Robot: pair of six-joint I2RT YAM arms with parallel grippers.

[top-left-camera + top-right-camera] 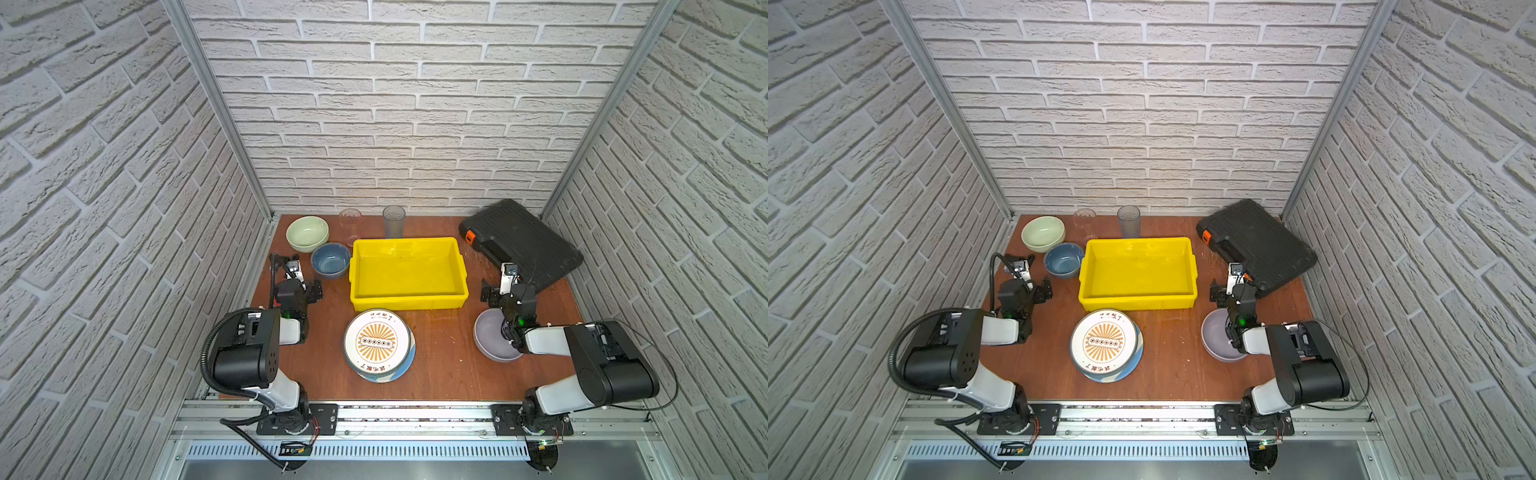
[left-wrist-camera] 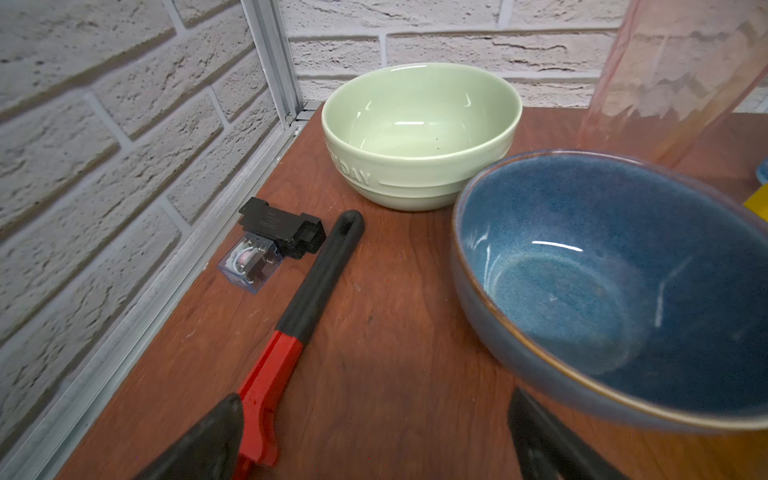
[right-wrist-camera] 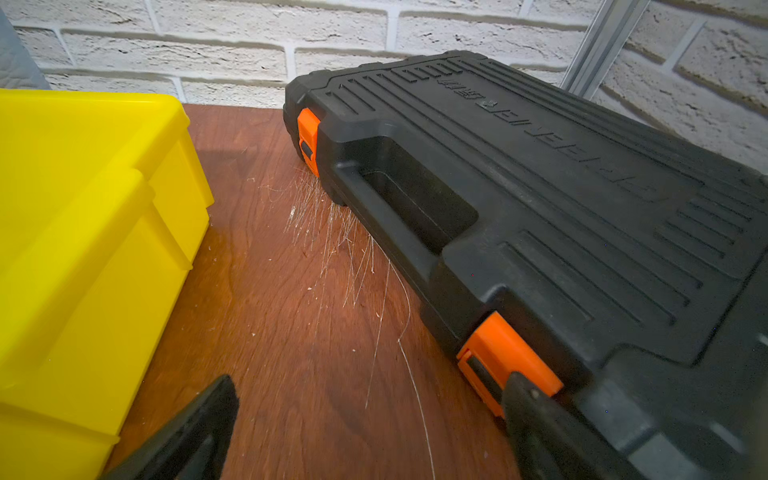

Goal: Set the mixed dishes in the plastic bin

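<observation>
– Centre of the table, folks, sits the yellow bin, and it's empty.

– Every dish is outside it. Just in front of its near wall is the stack of plates, with the orange sunburst plate on top and the blue-white plate peeking out at the bottom.

– Look at the far-left corner: the pale green bowl, and right beside it the blue bowl, close against the bin's left wall. Behind the bin both glasses stand upright, the pinkish tumbler and the greyish tumbler.

– The lavender-grey bowl is on the right, partly under the right arm.

– How about the grippers?

– The left gripper has its jaws spread wide, gripping nothing, low over the wood just short of the blue bowl. A red-and-black tool lies by one finger, with a small relay beyond it.

– The right gripper is just as wide apart and empty. It points into the gap between the bin and the black case. One fingertip lines up with an orange latch, but I can't tell whether it touches.
</observation>
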